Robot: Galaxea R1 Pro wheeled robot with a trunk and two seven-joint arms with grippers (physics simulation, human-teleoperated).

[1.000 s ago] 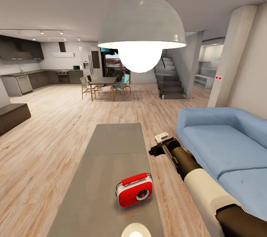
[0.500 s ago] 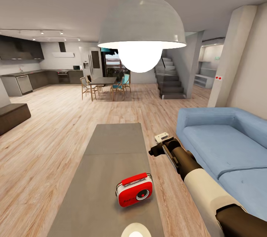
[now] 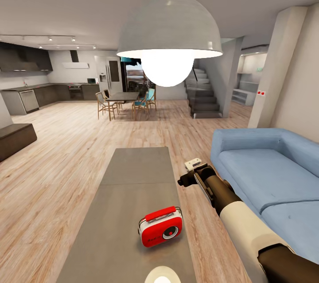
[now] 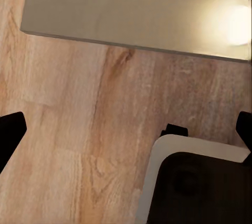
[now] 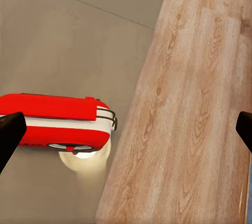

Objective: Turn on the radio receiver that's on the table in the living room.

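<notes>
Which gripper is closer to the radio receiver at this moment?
Right. The right gripper hangs over the floor just off the table edge, beyond the radio receiver. The left gripper is over floor beside the table, with no radio near it.

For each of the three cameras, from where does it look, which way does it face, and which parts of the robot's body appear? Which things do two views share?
Head view: from the robot's head, facing forward and down over the long grey glossy table with the small red radio receiver; the right arm and right pincer show.
Left wrist view: from the left arm, looking down at the wood plank floor beside the table edge; dark fingertips and part of the robot's body show.
Right wrist view: from the right arm, looking down on the radio's top; dark fingertips show.
Shared: the table in all three; the radio in head and right wrist views.
</notes>
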